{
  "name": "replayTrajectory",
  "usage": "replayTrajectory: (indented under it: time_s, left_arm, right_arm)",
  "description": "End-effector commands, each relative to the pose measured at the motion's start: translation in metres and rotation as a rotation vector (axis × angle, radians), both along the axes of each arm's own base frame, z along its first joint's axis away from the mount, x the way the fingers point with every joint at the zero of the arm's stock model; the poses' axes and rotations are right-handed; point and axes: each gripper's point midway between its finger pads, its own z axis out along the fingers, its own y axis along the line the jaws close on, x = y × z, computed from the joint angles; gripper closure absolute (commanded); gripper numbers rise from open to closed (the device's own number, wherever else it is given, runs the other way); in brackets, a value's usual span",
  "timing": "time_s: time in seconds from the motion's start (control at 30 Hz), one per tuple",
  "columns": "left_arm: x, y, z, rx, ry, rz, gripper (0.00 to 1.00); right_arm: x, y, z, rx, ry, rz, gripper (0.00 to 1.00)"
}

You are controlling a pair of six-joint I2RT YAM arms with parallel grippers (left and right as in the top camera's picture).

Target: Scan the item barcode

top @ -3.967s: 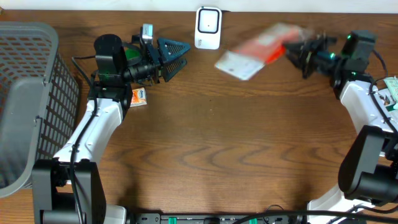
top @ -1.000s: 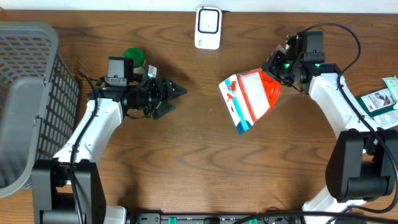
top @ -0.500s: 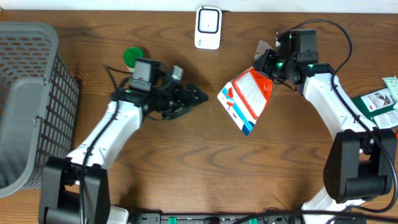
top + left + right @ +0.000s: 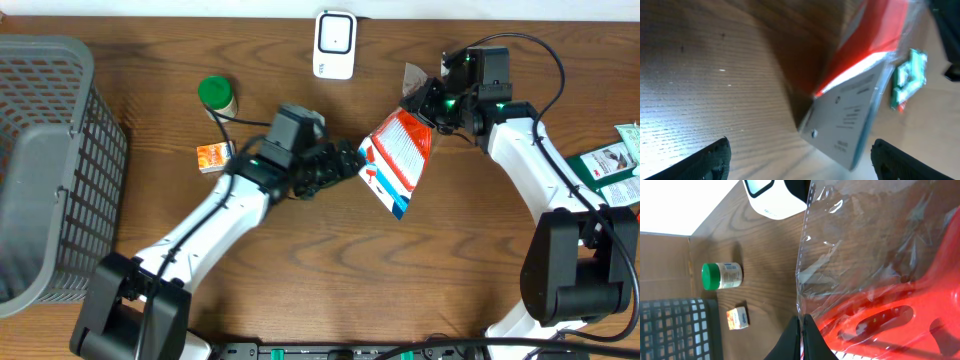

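Note:
The item [image 4: 398,160] is a red brush in a clear plastic bag with a white printed card; it hangs tilted above the table. My right gripper [image 4: 425,100] is shut on the bag's upper edge. In the right wrist view its fingers [image 4: 803,330] pinch the clear film of the item [image 4: 880,280]. My left gripper [image 4: 350,162] stands open right at the item's lower left edge. The left wrist view shows the card's back [image 4: 855,110] between the spread jaws of that gripper [image 4: 800,145], untouched. The white scanner [image 4: 335,44] stands at the table's far edge.
A grey basket [image 4: 45,170] fills the left side. A green-lidded jar [image 4: 216,94] and a small orange box [image 4: 214,156] sit left of the centre. Green packets [image 4: 615,165] lie at the right edge.
My left arm has swung right across the table up to the item, its jaws spreading wider. The right gripper has kept its hold and tipped the item slightly toward the left arm.

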Motion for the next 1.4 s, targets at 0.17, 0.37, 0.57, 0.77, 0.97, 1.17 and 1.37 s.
replayTrajectory:
  time_s: [0.17, 0.37, 0.57, 0.77, 0.97, 1.17, 1.37]
  left_arm:
    - [0.011, -0.001, -0.008, 0.138, -0.064, 0.207, 0.09]
    - [0.024, -0.012, -0.023, 0.138, -0.096, 0.228, 0.08]
    - [0.033, -0.036, -0.049, 0.114, -0.12, 0.202, 0.08]
    - [0.033, -0.043, -0.057, 0.112, -0.122, 0.191, 0.29]
    - [0.035, -0.044, -0.055, 0.103, -0.131, 0.193, 0.86]
    - [0.034, -0.045, -0.055, 0.101, -0.129, 0.188, 0.92]
    - [0.029, -0.05, -0.054, 0.09, -0.13, 0.129, 0.93]
  right_arm:
    - [-0.003, 0.004, 0.006, 0.088, 0.041, -0.007, 0.98]
    - [-0.006, 0.012, 0.013, 0.135, 0.032, 0.035, 0.98]
    - [-0.005, 0.009, 0.015, 0.147, 0.029, 0.035, 0.98]
    - [-0.002, -0.003, 0.016, 0.152, 0.028, 0.012, 0.98]
    - [-0.002, -0.006, 0.015, 0.152, 0.031, 0.005, 0.98]
    - [-0.002, -0.006, 0.015, 0.15, 0.029, 0.007, 0.98]
    - [-0.003, -0.004, 0.017, 0.151, 0.013, 0.036, 0.91]
